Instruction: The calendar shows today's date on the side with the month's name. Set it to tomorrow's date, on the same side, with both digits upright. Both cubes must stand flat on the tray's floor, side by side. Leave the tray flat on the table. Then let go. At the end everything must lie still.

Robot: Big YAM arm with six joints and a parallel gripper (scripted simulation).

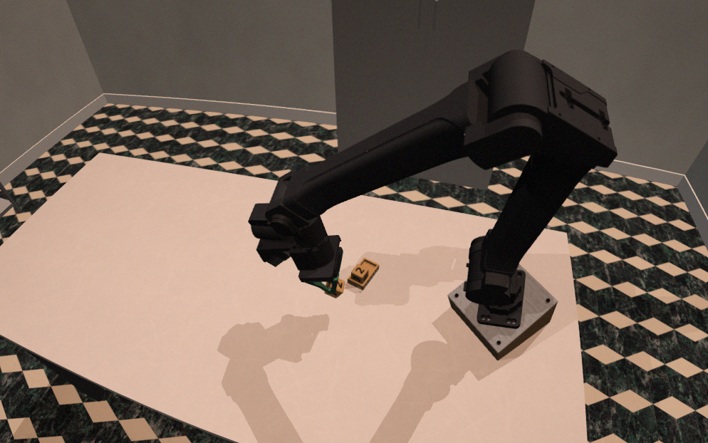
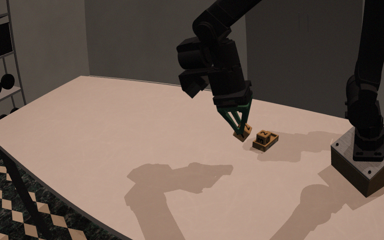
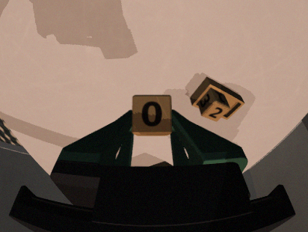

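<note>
My gripper (image 1: 334,286) (image 2: 241,132) (image 3: 152,116) has green fingers shut on a wooden digit cube (image 1: 340,286) (image 2: 242,137) (image 3: 152,102), held tilted above the table just left of the tray in the top and exterior views. Its 0 faces the wrist camera; a 2 shows on its right face in the exterior view. The second cube (image 1: 359,272) (image 2: 263,136) (image 3: 214,111) stands in the near-left half of the wooden tray (image 1: 357,284) (image 2: 257,146) (image 3: 222,90), with 2 on top and 3 and 0 on its visible sides. The tray's other half is empty. Lettering on its long side is too small to read.
The tray lies on the pale table (image 1: 156,261) (image 2: 113,127) (image 3: 157,45), between the held cube and the robot's metal base block (image 1: 501,339) (image 2: 348,169). The dark arm arches above the table. Its shadows fall across the tabletop. A shelf (image 2: 11,92) stands beyond the table's left side.
</note>
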